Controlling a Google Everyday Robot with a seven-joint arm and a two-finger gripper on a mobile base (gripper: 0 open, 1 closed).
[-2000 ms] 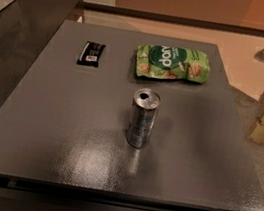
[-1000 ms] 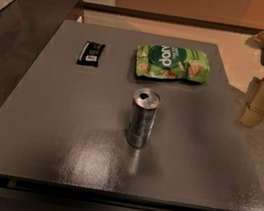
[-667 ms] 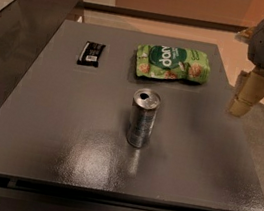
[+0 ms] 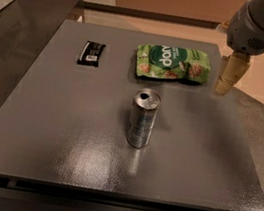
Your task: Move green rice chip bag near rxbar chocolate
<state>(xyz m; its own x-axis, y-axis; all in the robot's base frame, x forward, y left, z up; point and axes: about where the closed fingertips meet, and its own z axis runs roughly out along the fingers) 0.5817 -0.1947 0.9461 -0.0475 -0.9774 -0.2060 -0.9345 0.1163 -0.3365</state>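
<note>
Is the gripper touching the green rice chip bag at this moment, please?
No, the gripper hangs just to the right of the green rice chip bag, with a visible gap between them.

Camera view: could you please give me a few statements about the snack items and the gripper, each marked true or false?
1. The green rice chip bag lies flat on the table, to the picture-right of the rxbar chocolate. True.
2. The rxbar chocolate touches the bag. False: bare table shows between them.
3. The gripper hangs beside the bag's right end, not gripping it. True.
4. The silver can lies on its side. False: it stands upright, nearer the camera than the bag.
</note>
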